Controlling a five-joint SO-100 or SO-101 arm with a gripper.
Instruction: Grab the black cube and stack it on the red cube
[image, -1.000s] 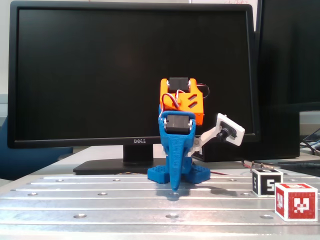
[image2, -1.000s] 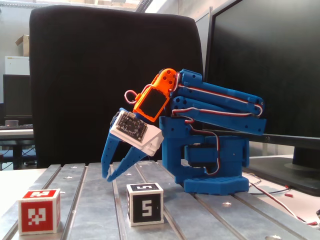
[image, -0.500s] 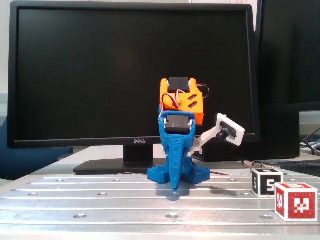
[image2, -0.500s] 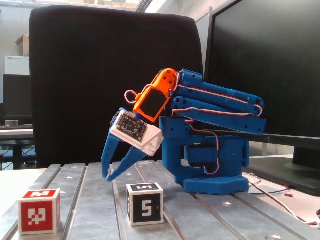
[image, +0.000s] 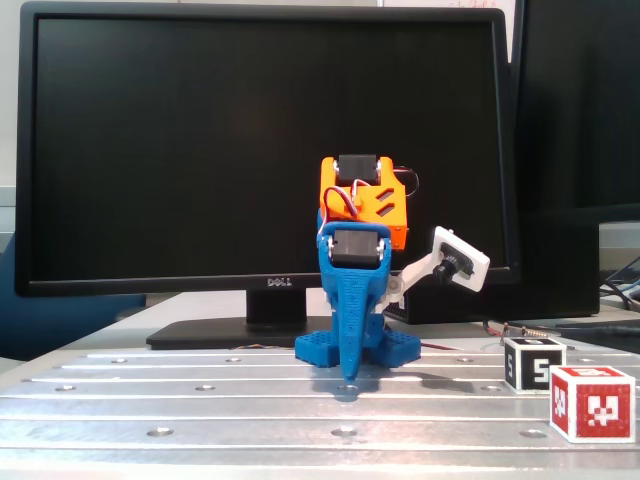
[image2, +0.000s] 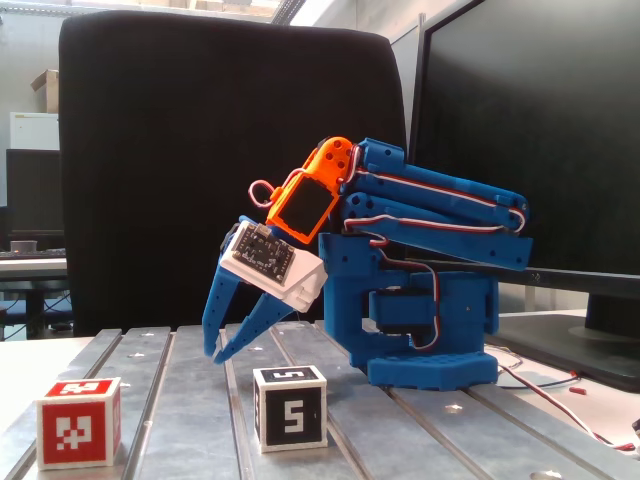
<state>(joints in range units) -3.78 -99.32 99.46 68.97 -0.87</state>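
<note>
The black cube sits on the ribbed metal table, numeral "5" facing the side camera, untouched and standing flat. In the front fixed view it shows at the right edge of the table, just behind and to the left of the red cube; whether the two touch I cannot tell from there. From the side the red cube stands clearly apart from it, off to the left, with bare metal between them. Nothing rests on top of either cube.

My gripper hangs behind the black cube, tips pointing down and close to the table surface. The two blue fingers converge at the tips with nothing between them, so I am pinched together on empty air. In the front view my gripper points straight down in front of my blue base, well to the left of both cubes.

What has changed over the last second: nothing that I can find. Cubes, arm and fingers lie in the same places as in the earlier pictures. I judge that I am parked folded at rest and the task is at its very start. The first step in hand is to unfold, part my fingers, and swing toward the black cube. The stacking itself is wholly ahead of me, and the red cube is free to receive it.
</note>
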